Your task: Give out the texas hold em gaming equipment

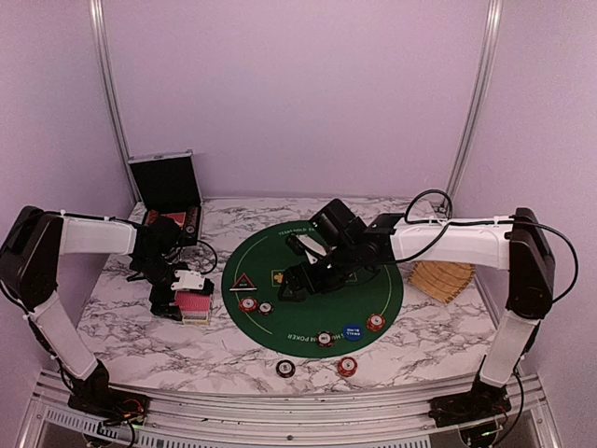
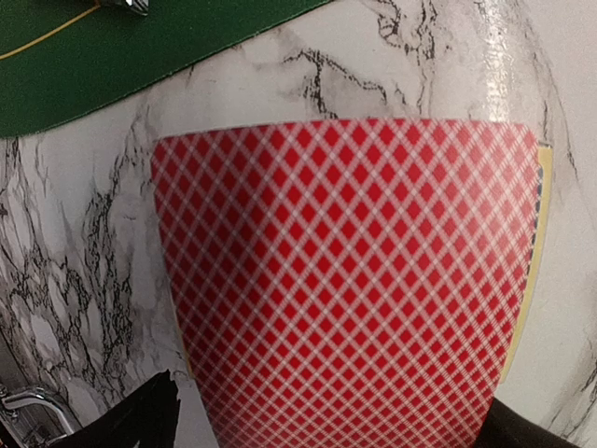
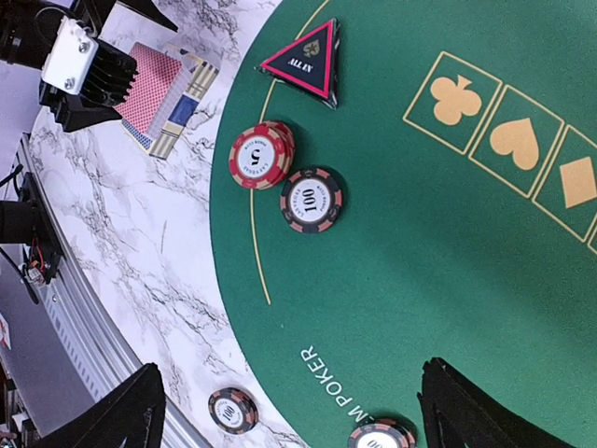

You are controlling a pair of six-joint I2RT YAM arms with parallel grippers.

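A deck of red-backed playing cards (image 2: pixel 345 280) lies on the marble beside the green poker mat (image 1: pixel 308 243). My left gripper (image 2: pixel 326 434) is open and low over the deck, a finger on each side of its near end. My right gripper (image 3: pixel 294 415) is open above the mat's near-left part with nothing between its fingers. Ahead of it lie a black triangular "ALL IN" marker (image 3: pixel 305 63), a short stack of red chips (image 3: pixel 258 155) and a dark "100" chip (image 3: pixel 311 199). A blue button (image 1: pixel 352 330) and more chips (image 1: pixel 375 323) sit near the mat's front edge.
Two chips (image 1: pixel 285 368) (image 1: pixel 347 366) lie off the mat near the table's front edge. An open black case (image 1: pixel 166 191) stands at the back left. A wooden rack (image 1: pixel 443 278) sits to the right of the mat. Metal rails run along the front.
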